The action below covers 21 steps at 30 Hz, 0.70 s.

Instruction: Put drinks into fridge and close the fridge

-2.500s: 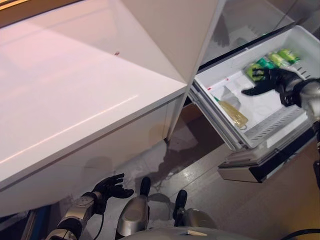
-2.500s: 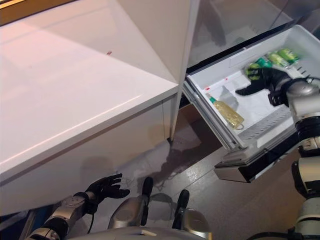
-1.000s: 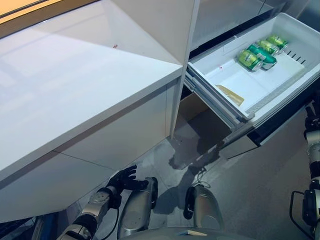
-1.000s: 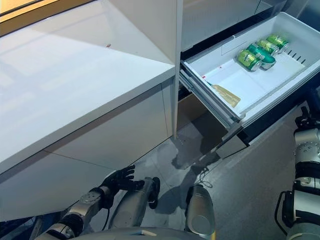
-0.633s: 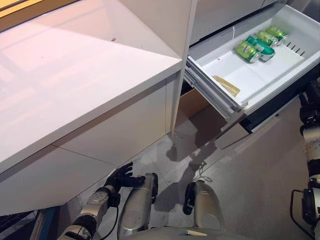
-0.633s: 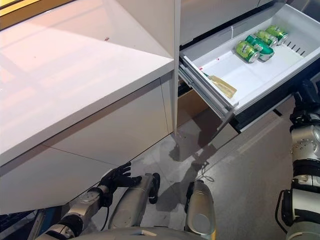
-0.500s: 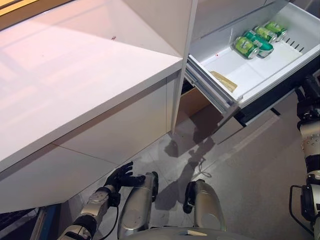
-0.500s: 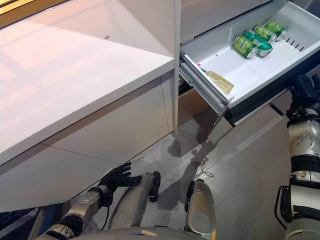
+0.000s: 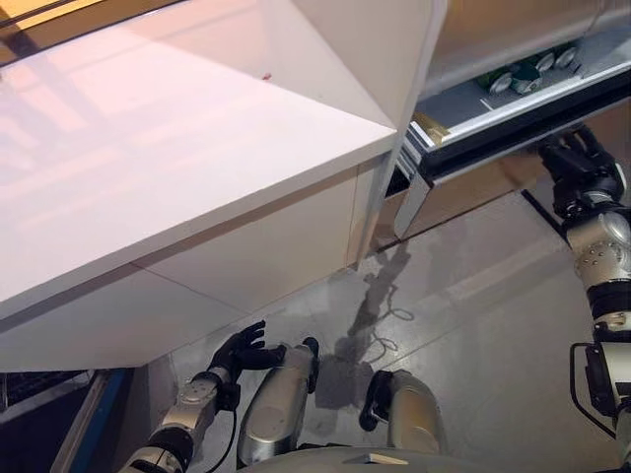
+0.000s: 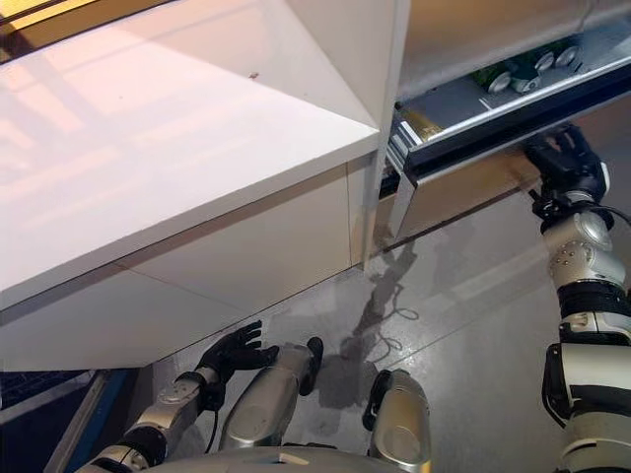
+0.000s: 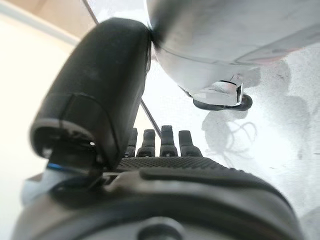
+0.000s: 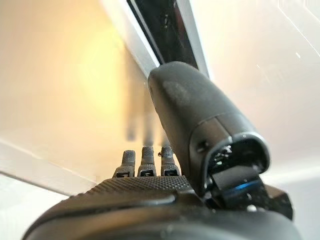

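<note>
Upper right, fridge drawer [image 9: 513, 108]: nearly shut, narrow gap left; green drink cans [image 9: 513, 81] inside at back, tops just visible.
Right hand [image 10: 559, 158]: fingers straight, flat vs. drawer front, holding nothing.
Left hand [image 9: 240, 350]: low by floor, fingers relaxed/spread, empty, idle.
White counter [image 9: 177, 168]: beside fridge, bare.
Risk (judgement): push lands off-centre toward drawer's right end, so drawer could skew on rails, jam short of closed; hand may slip off smooth front panel.
</note>
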Motion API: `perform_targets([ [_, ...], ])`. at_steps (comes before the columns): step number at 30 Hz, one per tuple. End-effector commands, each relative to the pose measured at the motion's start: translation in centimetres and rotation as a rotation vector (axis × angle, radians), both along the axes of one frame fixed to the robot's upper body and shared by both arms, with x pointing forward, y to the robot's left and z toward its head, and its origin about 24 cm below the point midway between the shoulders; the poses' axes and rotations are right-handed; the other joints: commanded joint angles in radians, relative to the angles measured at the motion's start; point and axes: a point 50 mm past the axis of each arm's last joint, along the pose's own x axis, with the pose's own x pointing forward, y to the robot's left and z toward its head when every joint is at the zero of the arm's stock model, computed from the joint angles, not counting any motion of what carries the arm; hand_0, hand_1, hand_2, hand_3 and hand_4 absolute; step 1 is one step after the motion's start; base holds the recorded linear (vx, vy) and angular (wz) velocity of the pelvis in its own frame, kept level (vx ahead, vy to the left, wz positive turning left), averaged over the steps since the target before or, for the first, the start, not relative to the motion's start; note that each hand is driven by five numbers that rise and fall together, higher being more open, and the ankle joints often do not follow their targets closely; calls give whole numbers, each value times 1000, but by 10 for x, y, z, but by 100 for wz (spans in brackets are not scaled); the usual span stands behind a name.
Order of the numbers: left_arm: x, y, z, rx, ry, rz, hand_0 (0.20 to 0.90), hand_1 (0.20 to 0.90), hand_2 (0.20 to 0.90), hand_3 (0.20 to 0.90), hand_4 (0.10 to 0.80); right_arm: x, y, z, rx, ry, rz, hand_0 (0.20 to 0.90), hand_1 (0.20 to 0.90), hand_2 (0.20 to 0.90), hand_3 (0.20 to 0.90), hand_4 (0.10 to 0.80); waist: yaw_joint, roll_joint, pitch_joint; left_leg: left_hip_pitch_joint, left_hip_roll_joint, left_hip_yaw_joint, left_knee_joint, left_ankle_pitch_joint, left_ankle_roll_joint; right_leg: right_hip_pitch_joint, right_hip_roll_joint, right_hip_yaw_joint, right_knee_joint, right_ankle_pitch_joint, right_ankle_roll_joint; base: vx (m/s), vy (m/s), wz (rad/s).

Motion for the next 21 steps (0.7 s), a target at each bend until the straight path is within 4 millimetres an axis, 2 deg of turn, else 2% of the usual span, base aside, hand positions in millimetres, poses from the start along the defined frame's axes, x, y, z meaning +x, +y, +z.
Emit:
perform_targets([
  [1, -58, 21, -18, 76, 168, -36, 900, 900, 900, 900, 800, 23, 34, 63, -101, -218, 155, 900, 900, 900, 900, 800, 67, -4, -70, 90, -32, 35, -105, -82, 92, 26, 37, 44, -24, 37, -30, 51, -8, 11],
  [7, -59, 27, -18, 92, 182, -48, 900, 900, 900, 900, 800, 19, 27, 56, -89, -191, 112, 900, 900, 900, 900, 800, 56, -18, -92, 120, -22, 45, -137, -80, 92, 61, 49, 56, -101, 67, -9, 27, -25, 7],
  [12, -58, 29, -17, 100, 188, -66, 900, 900, 900, 900, 800, 15, 27, 37, -48, -161, 128, 900, 900, 900, 900, 800, 28, -35, -119, 147, -6, 70, -177, -69, 89, 85, 71, 75, -188, 107, 5, -5, -47, -6],
  [15, -54, 28, -16, 94, 182, -68, 900, 900, 900, 900, 800, 13, 32, 19, -8, -134, 167, 900, 900, 900, 900, 800, 6, -47, -134, 167, 7, 93, -207, -60, 85, 99, 88, 89, -248, 129, 13, -46, -68, -31],
  [16, -51, 27, -16, 86, 175, -67, 900, 900, 900, 900, 800, 9, 38, 1, 14, -98, 197, 900, 900, 900, 900, 800, -11, -53, -148, 179, 15, 111, -228, -53, 81, 107, 101, 99, -288, 146, 17, -84, -72, -45],
  [19, -47, 23, -15, 63, 165, -54, 900, 900, 900, 900, 800, 1, 51, -34, 49, -20, 253, 900, 900, 900, 900, 800, -41, -58, -175, 199, 25, 135, -274, -35, 72, 121, 123, 118, -352, 167, 23, -83, -62, -39],
  [21, -46, 19, -16, 44, 162, -40, 900, 900, 900, 900, 800, -15, 60, -76, 106, 76, 276, 900, 900, 900, 900, 800, -66, -61, -205, 221, 36, 153, -323, -16, 63, 137, 142, 131, -405, 186, 26, -83, -67, -39],
])
